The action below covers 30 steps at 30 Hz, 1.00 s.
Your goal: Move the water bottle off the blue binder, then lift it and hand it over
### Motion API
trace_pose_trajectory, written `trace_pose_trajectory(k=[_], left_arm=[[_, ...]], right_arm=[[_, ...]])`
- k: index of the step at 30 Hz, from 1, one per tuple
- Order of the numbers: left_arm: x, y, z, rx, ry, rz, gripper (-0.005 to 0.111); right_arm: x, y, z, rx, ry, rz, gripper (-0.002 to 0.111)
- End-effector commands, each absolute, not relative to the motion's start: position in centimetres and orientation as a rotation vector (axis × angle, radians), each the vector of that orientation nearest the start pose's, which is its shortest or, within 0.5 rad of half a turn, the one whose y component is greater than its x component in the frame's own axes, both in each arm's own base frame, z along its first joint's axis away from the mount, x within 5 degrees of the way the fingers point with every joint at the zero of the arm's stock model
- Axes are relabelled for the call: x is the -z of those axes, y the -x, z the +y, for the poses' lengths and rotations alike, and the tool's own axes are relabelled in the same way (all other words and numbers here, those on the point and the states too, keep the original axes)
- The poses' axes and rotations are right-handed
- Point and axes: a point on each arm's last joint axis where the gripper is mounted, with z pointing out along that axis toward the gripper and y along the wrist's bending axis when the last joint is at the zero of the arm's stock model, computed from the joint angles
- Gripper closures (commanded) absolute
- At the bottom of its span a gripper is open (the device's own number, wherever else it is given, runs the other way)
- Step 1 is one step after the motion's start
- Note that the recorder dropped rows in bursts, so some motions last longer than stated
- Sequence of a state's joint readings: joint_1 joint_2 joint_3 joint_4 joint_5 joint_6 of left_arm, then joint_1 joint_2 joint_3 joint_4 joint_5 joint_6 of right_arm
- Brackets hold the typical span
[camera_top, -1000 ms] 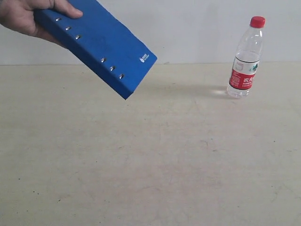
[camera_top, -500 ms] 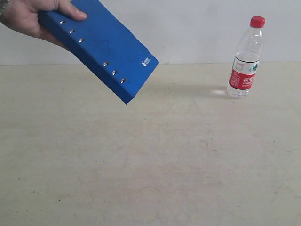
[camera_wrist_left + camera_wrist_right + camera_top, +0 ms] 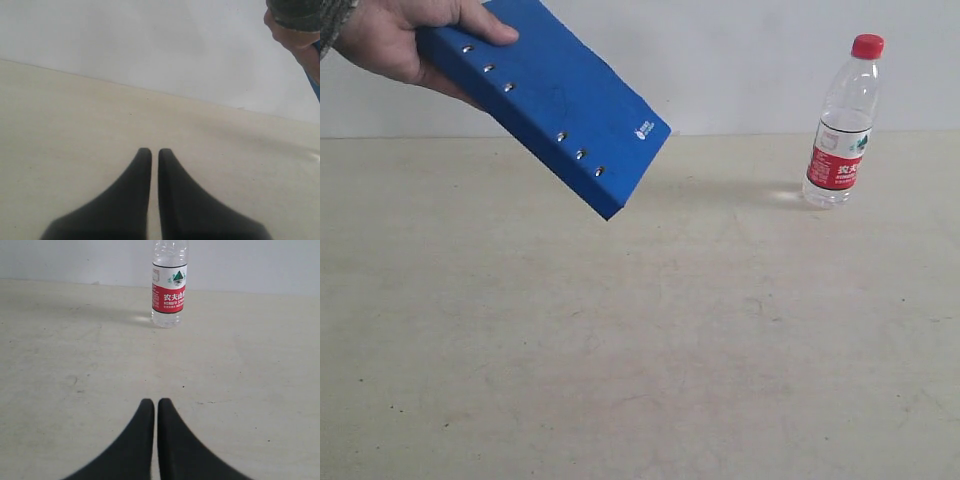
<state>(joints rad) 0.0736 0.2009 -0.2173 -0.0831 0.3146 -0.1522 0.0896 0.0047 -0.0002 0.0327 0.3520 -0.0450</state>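
The left gripper [image 3: 154, 150] has its two dark fingers drawn together, with only a sliver between the tips, and grips nothing over the table [image 3: 640, 350]. The right gripper [image 3: 155, 401] is drawn together likewise and is empty. The water bottle [image 3: 169, 290] stands upright on the table straight ahead of the right gripper, well apart from it. In the exterior view the bottle is at 2 o'clock. The blue binder [image 3: 555, 100] is at 10 o'clock, tilted in the air and held by a person's hand [image 3: 395, 40].

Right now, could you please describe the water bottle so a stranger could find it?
On the beige table, look far right, near the wall. The water bottle stands upright; unlike the raised blue binder, it is clear with a red cap.
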Motion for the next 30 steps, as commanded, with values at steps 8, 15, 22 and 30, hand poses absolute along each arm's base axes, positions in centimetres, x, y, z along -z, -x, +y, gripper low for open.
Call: trace_pose_trajectory(k=[8, 15, 22, 30], left_arm=[[-21.0, -5.0, 0.4, 0.071, 0.234, 1.741, 0.102], [-17.8, -5.2, 0.3, 0.056, 0.219, 1.859, 0.102], [-17.9, -5.3, 0.2, 0.077, 0.183, 1.853, 0.102], [-17.9, -5.3, 0.2, 0.077, 0.183, 1.853, 0.102]], right_arm=[[-18.2, -5.3, 0.6, -0.059, 0.111, 1.823, 0.108], [-18.2, -5.3, 0.6, -0.060, 0.109, 1.822, 0.108], [-18.2, -5.3, 0.6, -0.061, 0.107, 1.822, 0.108], [-18.2, -5.3, 0.6, -0.061, 0.107, 1.822, 0.108]])
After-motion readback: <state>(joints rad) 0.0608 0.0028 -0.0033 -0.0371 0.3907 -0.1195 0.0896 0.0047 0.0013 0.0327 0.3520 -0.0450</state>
